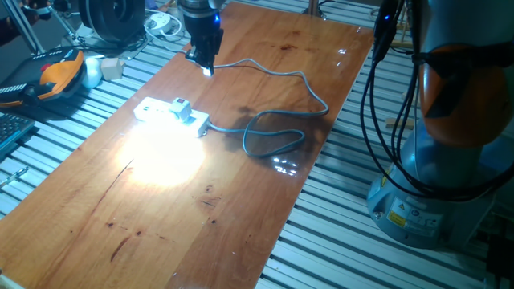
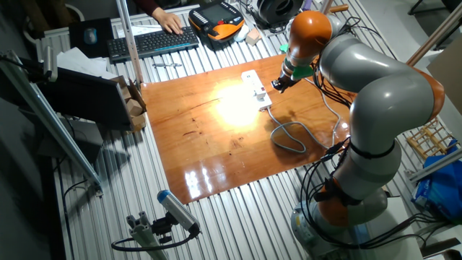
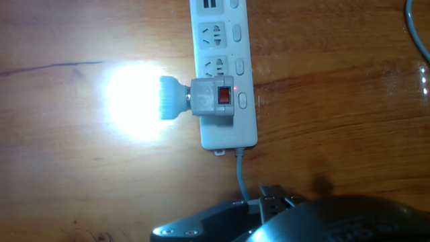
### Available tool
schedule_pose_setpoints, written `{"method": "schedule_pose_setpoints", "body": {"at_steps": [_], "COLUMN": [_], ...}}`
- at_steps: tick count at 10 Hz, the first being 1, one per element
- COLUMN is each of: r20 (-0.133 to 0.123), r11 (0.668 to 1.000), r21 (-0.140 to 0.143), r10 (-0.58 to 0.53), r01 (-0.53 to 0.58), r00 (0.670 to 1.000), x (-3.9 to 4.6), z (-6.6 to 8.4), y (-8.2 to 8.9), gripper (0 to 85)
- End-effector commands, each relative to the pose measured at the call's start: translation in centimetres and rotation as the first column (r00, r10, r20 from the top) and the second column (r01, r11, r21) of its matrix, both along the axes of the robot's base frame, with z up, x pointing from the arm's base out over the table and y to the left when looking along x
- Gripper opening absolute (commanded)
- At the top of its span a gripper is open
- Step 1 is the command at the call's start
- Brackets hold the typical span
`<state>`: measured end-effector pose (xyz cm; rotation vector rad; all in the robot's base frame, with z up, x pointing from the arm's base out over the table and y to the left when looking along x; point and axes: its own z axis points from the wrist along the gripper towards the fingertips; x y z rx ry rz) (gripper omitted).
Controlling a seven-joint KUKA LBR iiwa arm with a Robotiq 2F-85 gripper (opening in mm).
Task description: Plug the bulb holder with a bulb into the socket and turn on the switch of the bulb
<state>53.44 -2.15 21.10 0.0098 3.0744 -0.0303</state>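
On the socket [image 3: 222, 70], at its cable end, sits the bulb holder [image 3: 213, 98], plugged in. Its bulb [image 3: 169, 98] glows bright and looks light and easy to break, so grab the hard boxy holder. Past that end hangs the gripper [image 1: 206, 66]; it is shut. Under the socket, the wooden table [image 1: 161, 217] is smooth and shiny, with lots of room.

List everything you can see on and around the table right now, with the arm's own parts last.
socket: one, white, on the wooden table, grey cable looping beside it
bulb holder: one, white with a red switch, plugged into the socket's end outlet
bulb: one, lit, sticking sideways from the holder
keyboard: one, black, beyond the table
pendant: one, orange and black, near the keyboard
arm: one, grey and orange
tool: one, black, raised above the cable, touching nothing
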Motion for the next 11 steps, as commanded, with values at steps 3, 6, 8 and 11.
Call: {"method": "schedule_pose_setpoints", "body": {"at_steps": [3,6,8,11], "r20": [-0.007,0.005,-0.001,-0.001], "r11": [1.0,0.999,0.999,0.999], "r21": [0.005,0.038,0.044,0.035], "r10": [0.004,-0.009,-0.011,-0.012], "r01": [-0.004,0.009,0.011,0.012], "r00": [1.0,1.0,1.0,1.0], "x": [-0.1,-0.13,-0.14,-0.13], "z": [0.36,0.48,0.54,0.7], "y": [0.0,0.15,0.29,0.63], "gripper": [0.0,0.0,0.0,0.0]}}
